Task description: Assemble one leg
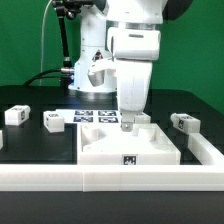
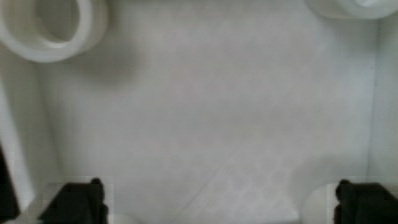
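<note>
While I am hanging low over the tray [image 1: 150, 150], my claw [image 1: 128, 122] is pointing straight down into its back part, close to the rear wall. In the wrist view the claw [image 2: 217, 203] is standing wide apart, with one dark finger [image 2: 80, 203] showing at each side of the picture; only the tray's pale floor [image 2: 214, 120] is showing between them, so I am gripping nothing. That floor is carrying two round sockets: one socket [image 2: 45, 30] is showing as a thick white ring around a hollow; the other socket [image 2: 356, 6] is being cut by the picture's edge, so I cannot tell what it is holding.

The legs I can make out are lying outside the tray, on the dark table [image 1: 30, 150]. The leftmost leg [image 1: 15, 115] is sitting far out on the exterior view's left; the second leg [image 1: 52, 121] is lying between it and the tray, apart from both; the right-hand leg [image 1: 183, 123] is resting just beyond the tray's wall on the exterior view's right; each is showing a black-and-white tag. Another white leg is also showing right by my fingertips, just behind the tray's back wall; I cannot see its tag.

The marker board [image 1: 97, 117] is lying flat behind the tray, toward the arm's base; a white rail [image 1: 110, 180] is running along the front of the table and up the exterior view's right side, and the tray is sitting just inside it.
</note>
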Motion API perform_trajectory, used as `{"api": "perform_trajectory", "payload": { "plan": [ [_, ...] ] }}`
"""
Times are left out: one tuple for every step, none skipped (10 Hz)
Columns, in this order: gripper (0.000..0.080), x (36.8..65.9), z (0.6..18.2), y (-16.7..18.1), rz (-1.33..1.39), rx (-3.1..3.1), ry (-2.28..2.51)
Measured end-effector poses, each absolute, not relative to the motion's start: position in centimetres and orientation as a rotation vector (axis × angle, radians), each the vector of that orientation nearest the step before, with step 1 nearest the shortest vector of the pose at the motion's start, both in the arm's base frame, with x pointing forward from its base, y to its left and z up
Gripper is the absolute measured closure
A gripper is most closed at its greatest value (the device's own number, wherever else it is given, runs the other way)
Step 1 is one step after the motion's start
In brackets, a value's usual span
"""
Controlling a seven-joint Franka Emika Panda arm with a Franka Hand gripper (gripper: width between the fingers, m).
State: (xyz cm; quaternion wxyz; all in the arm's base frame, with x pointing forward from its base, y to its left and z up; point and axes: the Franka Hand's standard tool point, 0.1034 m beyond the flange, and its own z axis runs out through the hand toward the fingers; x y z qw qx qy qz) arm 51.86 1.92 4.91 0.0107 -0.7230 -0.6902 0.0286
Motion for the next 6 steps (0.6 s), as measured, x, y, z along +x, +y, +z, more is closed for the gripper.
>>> {"api": "perform_trajectory", "payload": {
  "plan": [
    [0.015,50.3,4.2,2.1,0.114,-2.24,-2.146],
    [0.015,49.0,4.0,2.1,0.101,-2.241,-2.149],
    [0.015,48.1,3.8,2.0,0.076,-2.252,-2.152],
    [0.015,46.9,3.5,1.8,0.062,-2.258,-2.151],
    [0.015,45.9,3.3,1.4,0.06,-2.256,-2.15],
    [0.015,45.6,3.1,0.7,0.048,-2.253,-2.158]
  ]
}}
